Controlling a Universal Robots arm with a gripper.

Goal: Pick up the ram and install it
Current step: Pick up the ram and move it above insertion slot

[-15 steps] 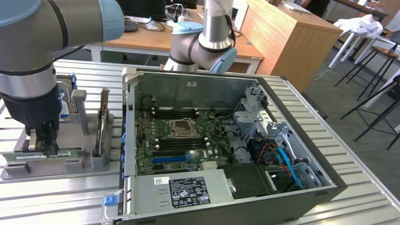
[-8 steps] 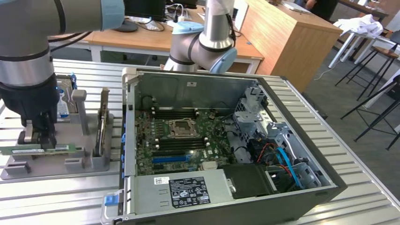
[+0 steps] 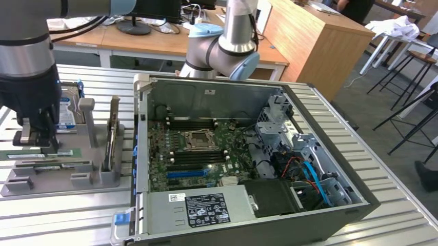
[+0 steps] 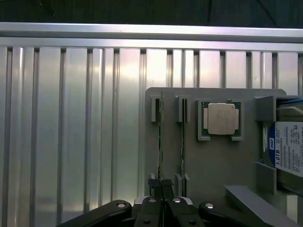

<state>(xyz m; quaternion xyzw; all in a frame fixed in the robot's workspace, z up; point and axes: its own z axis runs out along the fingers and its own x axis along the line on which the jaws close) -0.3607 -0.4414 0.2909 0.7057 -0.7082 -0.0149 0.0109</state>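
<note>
In the wrist view, the end effector (image 4: 162, 191) is clenched: its dark fingertips are pressed together on the thin upper edge of the ram (image 4: 160, 142). The ram hangs on edge, lifted out of its slot in the grey holder (image 4: 213, 161), and it is the stick farthest from the hard drive (image 4: 289, 149). A second memory stick (image 4: 182, 142) stands in the holder's next slot, between the ram and the square silver processor (image 4: 221, 118) in its green-rimmed recess. On the hard drive's pale label we read "WD" and "1.0TB"; the smaller print is too fine for us to read. The holder rests on the ribbed metal table (image 4: 71, 132).

In the exterior view, the end effector hangs straight down over the holder's end nearest that view's left edge, with green sticks just beneath it. We cannot tell there which stick it grips. Just beside the holder, on the exterior view's right, lies the open computer case (image 3: 205, 97) with its green motherboard (image 3: 198, 154). The power supply (image 3: 205, 207) carries a black sticker whose writing we cannot read.
</note>
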